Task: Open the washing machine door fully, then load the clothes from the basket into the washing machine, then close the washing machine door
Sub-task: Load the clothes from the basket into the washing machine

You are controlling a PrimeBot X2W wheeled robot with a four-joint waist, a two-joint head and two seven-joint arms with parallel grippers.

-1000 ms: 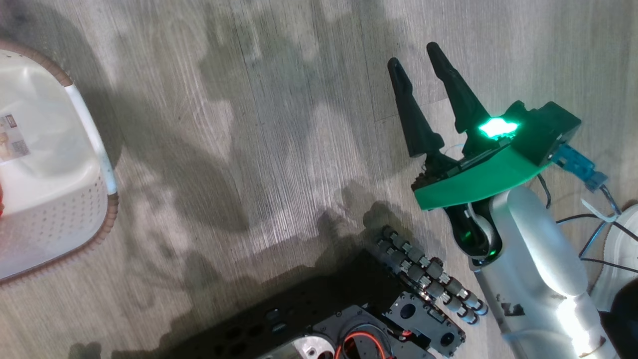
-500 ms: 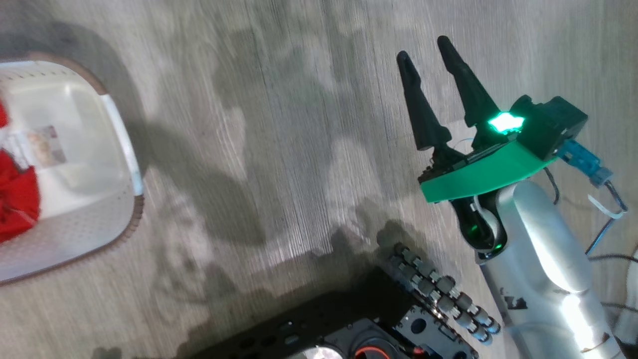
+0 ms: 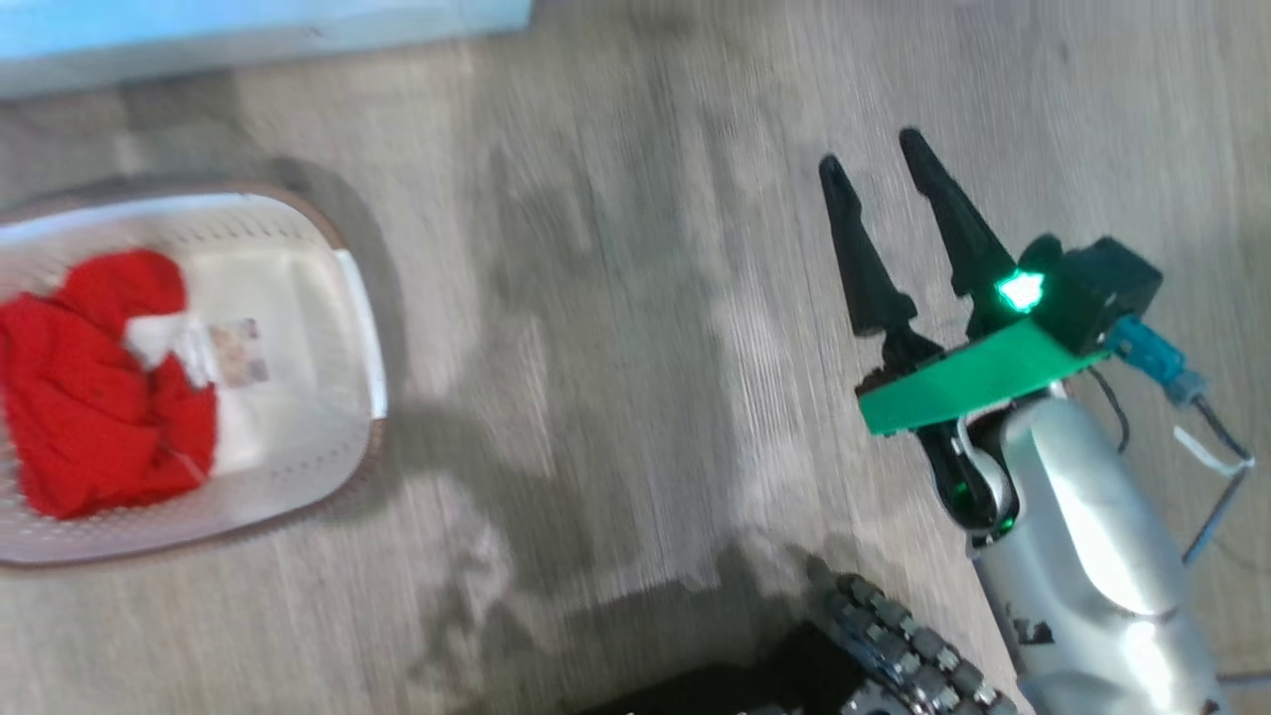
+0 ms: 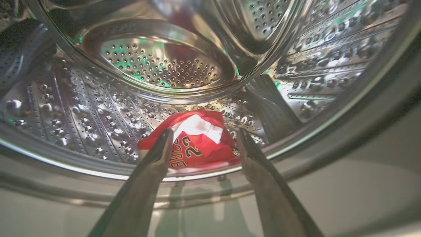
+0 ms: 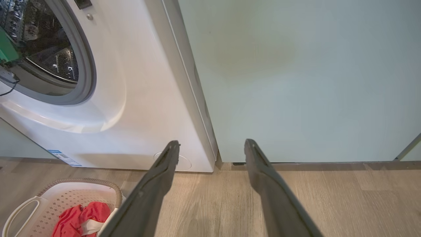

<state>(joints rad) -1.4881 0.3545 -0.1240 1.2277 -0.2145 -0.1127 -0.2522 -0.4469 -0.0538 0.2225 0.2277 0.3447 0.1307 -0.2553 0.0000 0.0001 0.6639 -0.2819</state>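
**Loading check: one garment in the drum, one in the basket**

Your left end effector (image 4: 204,131) pointed into the steel drum (image 4: 164,65) of the washing machine (image 5: 131,98). Its two fingers stood apart and held nothing. A red garment with dark lettering (image 4: 197,148) lay on the drum's lower wall, seen between the two fingertips. Whether the tips touched it could not be told.

Your right end effector (image 3: 869,151) hung over the wooden floor (image 3: 596,298). Its fingers were also spread and it was empty. It was well apart from the basket (image 3: 367,328), which sat on the floor to its left. The head view was blurred, so fine detail there was not readable.

A second red garment (image 3: 89,397) lay bunched in the left half of the basket, beside the label sticker (image 3: 238,353).

In the right wrist view, the right end effector (image 5: 211,142) faced the seam between the machine's lower corner and the pale teal cabinet (image 5: 296,82). The grey seal (image 5: 88,72) ringed an uncovered opening. The basket stood on the floor just in front of the machine, below the blue sticker (image 5: 64,158).
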